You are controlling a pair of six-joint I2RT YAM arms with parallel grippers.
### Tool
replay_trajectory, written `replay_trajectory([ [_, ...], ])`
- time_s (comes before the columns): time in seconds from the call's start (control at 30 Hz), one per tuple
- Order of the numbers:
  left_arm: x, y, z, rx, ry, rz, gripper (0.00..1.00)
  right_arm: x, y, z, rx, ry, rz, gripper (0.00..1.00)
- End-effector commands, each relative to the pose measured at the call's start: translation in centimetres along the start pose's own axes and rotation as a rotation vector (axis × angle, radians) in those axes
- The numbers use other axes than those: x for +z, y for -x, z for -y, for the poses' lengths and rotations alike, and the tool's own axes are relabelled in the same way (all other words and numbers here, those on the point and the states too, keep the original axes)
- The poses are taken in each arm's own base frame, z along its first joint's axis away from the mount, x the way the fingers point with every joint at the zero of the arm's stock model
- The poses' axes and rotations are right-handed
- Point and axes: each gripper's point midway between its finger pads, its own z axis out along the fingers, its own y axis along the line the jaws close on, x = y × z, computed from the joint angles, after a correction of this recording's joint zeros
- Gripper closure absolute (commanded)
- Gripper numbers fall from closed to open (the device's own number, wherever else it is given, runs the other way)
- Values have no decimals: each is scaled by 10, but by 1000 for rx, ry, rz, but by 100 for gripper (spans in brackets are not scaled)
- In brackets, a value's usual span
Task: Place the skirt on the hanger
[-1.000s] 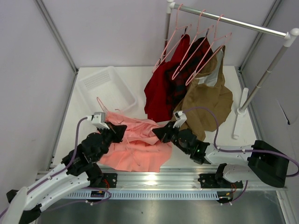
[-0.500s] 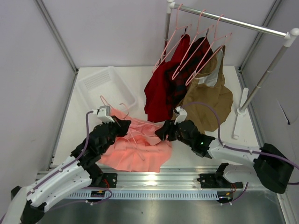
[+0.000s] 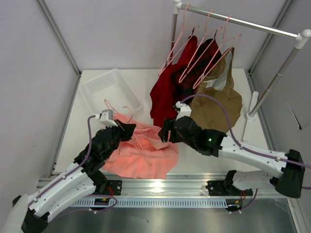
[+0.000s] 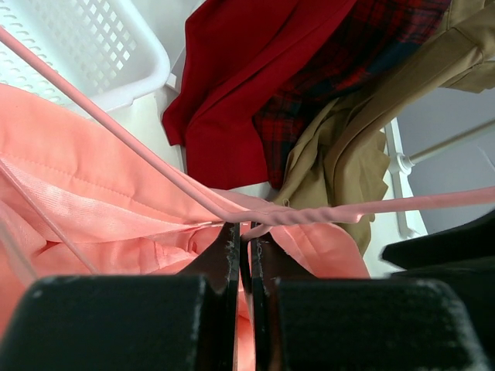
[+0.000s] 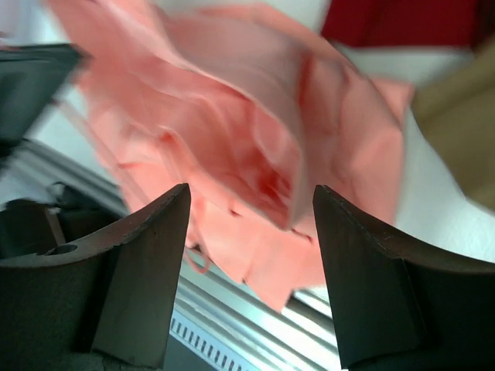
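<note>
The salmon-pink skirt (image 3: 143,153) lies crumpled on the table between the two arms. The thin pale-pink hanger (image 3: 111,108) lies across its upper left part, hook pointing toward the basket. My left gripper (image 3: 131,128) is shut on the hanger (image 4: 309,216), pinching it where the twisted wire meets the frame bars, with skirt cloth (image 4: 85,178) beneath. My right gripper (image 3: 164,131) hovers open at the skirt's right edge. In the right wrist view the skirt (image 5: 255,139) shows blurred beyond the gripper (image 5: 251,202), with nothing between the fingers.
A white perforated basket (image 3: 109,92) sits at the back left. A silver rail (image 3: 243,22) on a stand (image 3: 250,116) carries more pink hangers, a dark red garment (image 3: 167,94) and a tan-brown garment (image 3: 218,104), which hang down close behind my right gripper.
My right gripper has opened and let go of the skirt's edge, and its arm has risen toward the hanging clothes. My left gripper has shifted slightly up and right with the hanger.
</note>
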Motion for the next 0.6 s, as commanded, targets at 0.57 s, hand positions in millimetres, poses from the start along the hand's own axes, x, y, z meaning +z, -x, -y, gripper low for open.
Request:
replay_trajectory([
  [0.57, -9, 12, -2, -29, -51, 54, 100, 26, -62, 29, 175, -311, -210, 33],
])
